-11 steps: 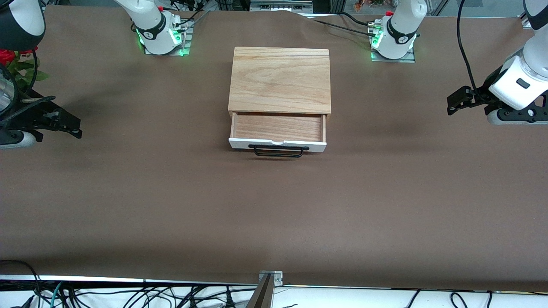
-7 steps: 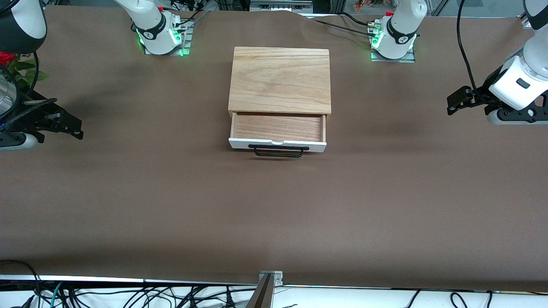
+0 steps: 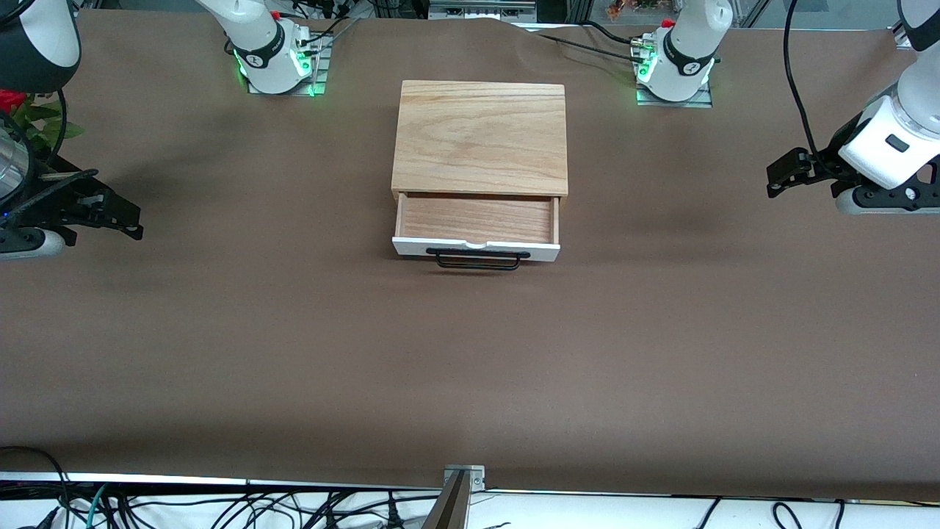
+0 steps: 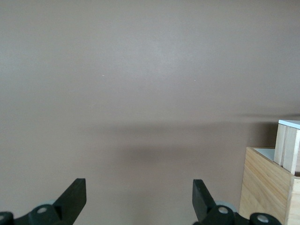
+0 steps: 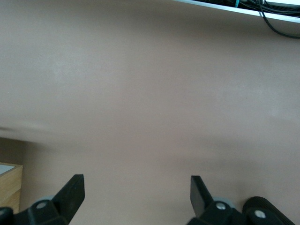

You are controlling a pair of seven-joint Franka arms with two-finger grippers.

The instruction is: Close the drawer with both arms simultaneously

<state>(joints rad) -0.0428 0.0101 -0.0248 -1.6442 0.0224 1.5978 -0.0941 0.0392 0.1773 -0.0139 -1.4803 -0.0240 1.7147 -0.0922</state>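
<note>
Nothing of note has moved since the earlier frames: you will find the drawer point(image 3: 476, 229) pulled out as before, both arms at their ends of the worktop point(image 3: 294, 345), and only the right gripper point(image 3: 121, 218) shifted very slightly from where it hung in the earliest one. Drawer sits partly out of the box point(image 3: 480, 137), near the middle of the worktop between the two arm bases; its white front panel faces the front camera, the black handle point(image 3: 477, 258) runs along that panel, and the tray shows bare wood inside. Box top is flat oak with nothing on it. Right gripper hangs over the worktop at the right arm's end, well apart from the drawer, fingers point(image 5: 71, 192) spread and nothing between them; its wrist view shows bare brown cover with a corner of the box at the edge. Left gripper point(image 3: 784, 173) hangs over the worktop at the left arm's end, likewise well apart from the drawer, fingers point(image 4: 75, 196) spread and nothing held; its wrist view shows the box side and the drawer's end standing proud of it. You can note green lights at both arm bases and a red flower with leaves point(image 3: 29, 110) at the right arm's end.
</note>
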